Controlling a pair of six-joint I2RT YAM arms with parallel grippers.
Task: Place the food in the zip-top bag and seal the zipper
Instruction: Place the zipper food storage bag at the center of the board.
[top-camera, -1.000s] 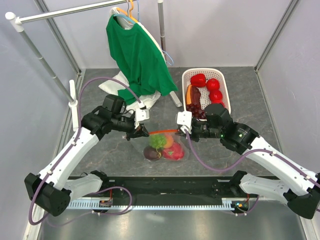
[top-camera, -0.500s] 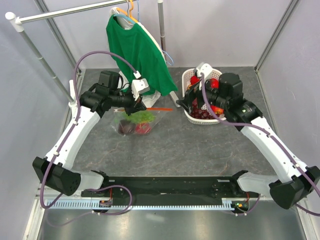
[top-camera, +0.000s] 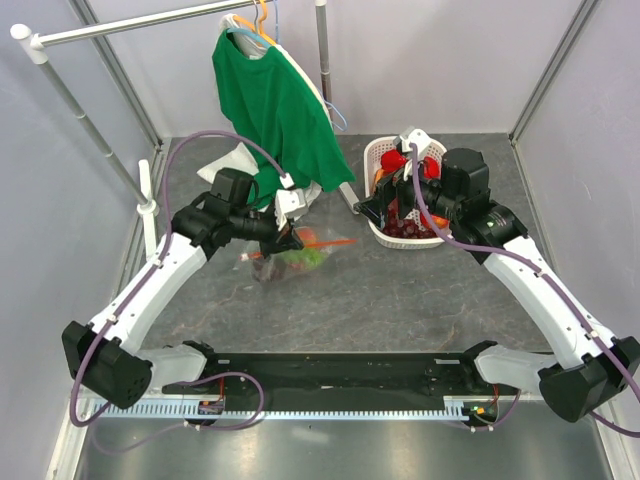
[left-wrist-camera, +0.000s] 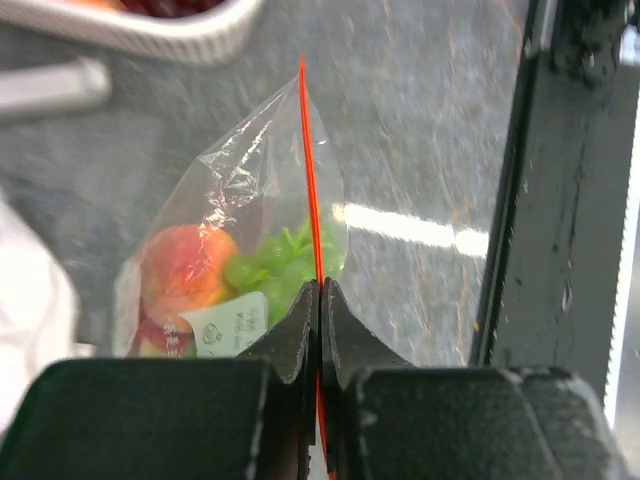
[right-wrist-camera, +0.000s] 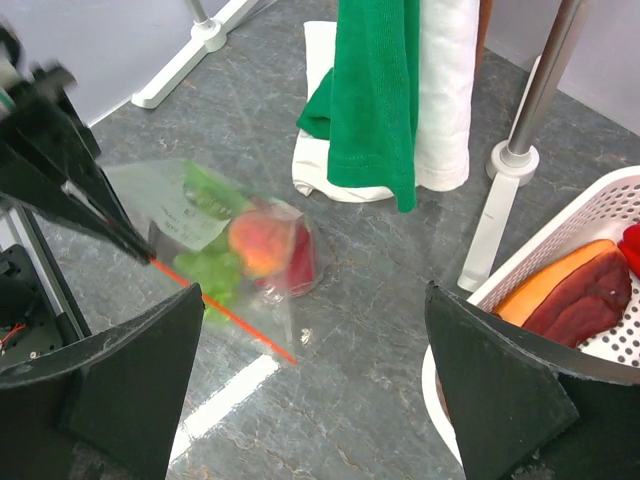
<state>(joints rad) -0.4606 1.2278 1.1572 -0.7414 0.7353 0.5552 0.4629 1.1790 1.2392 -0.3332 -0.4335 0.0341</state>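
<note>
The clear zip-top bag (top-camera: 290, 258) hangs from my left gripper (top-camera: 291, 240), which is shut on its orange-red zipper (left-wrist-camera: 310, 190). Inside it I see green grapes (left-wrist-camera: 275, 265), an orange-pink fruit (left-wrist-camera: 180, 270) and a dark red piece. The bag also shows in the right wrist view (right-wrist-camera: 230, 245), blurred, with the zipper (right-wrist-camera: 225, 315) running along its lower edge. My right gripper (top-camera: 372, 212) is open and empty beside the white basket (top-camera: 440, 240).
The white basket holds red fruits (top-camera: 395, 160) and an orange and dark red piece (right-wrist-camera: 575, 295). A green shirt (top-camera: 275, 110) hangs on a rack at the back, with white cloth (top-camera: 235, 165) on the table below. The rack's white base post (right-wrist-camera: 500, 210) stands near the basket.
My left gripper has carried the bag from the back left toward the table's middle and nearer. One second ago both grippers held the bag at the centre; the right gripper stays by the basket.
</note>
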